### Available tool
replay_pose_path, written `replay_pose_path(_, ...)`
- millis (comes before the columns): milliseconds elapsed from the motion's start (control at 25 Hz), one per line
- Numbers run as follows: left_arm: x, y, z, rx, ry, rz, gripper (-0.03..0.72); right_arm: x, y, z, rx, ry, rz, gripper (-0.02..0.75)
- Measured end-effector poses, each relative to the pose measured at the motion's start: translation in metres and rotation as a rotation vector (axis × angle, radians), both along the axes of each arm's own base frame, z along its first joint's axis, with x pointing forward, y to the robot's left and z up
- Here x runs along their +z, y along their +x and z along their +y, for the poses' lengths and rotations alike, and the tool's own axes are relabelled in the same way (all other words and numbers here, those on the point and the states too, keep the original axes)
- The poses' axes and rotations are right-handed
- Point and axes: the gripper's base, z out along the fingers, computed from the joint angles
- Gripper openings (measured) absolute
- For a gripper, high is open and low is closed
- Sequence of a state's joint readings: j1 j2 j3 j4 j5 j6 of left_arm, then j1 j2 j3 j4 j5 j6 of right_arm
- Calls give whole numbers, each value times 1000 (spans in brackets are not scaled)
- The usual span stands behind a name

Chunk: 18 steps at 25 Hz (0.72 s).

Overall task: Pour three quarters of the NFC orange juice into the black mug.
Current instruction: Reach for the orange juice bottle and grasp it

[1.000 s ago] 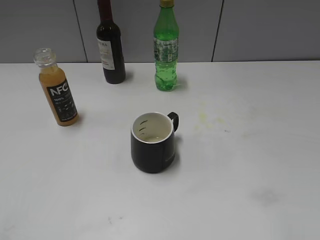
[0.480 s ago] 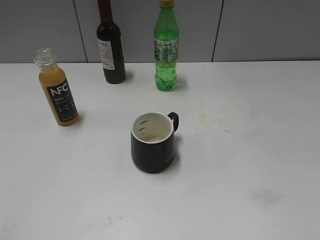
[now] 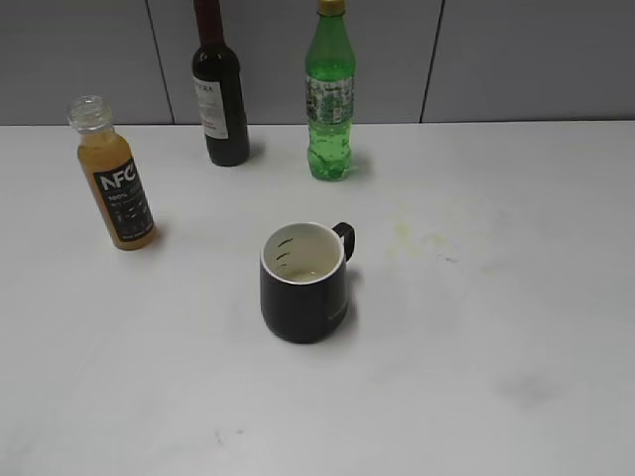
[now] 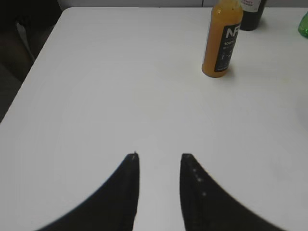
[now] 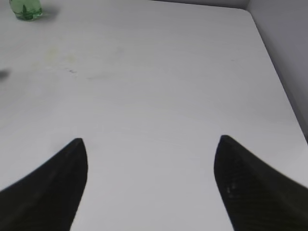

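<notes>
Your first job is to go and get the NFC orange juice (image 3: 111, 177). It stands upright at the far left of the white table (image 3: 476, 297), with no cap on its neck. The black mug (image 3: 303, 281) sits in the middle, nearer to you, well apart from the juice, with its handle pointing to the far right.

Your left gripper (image 4: 159, 161) hangs over bare table with nothing in it. Its two fingers are a small way apart, and that gap looks too thin for the juice, so open them wider first. In the left wrist view the juice is up ahead and a bit to the right.

Your right gripper (image 5: 150, 144) is spread wide and holds nothing too. It is over the right side of the table.

Use the left one, since it is on the juice's side. Grab the juice around its middle, on the label. Keep it straight up as you lift, because there is no cap and it can spill. Don't bump the dark wine bottle (image 3: 218, 94) behind it.

The juice's black label says "NFC" in big white letters, with "100%" under it. The wine bottle and the green soda bottle (image 3: 329, 99) have labels too, but the words are too small to read.
</notes>
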<state>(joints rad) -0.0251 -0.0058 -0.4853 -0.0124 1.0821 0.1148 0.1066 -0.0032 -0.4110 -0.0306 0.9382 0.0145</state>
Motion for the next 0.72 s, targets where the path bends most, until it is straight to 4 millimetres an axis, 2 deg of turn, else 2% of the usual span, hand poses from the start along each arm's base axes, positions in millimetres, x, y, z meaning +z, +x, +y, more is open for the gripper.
replay_pose_path(240,0,0,0,2,0,0,236,0,0,0,6,0,1,586)
replay_pose_path(720,0,0,0,2,0,0,236,0,0,0,6,-2,1,585)
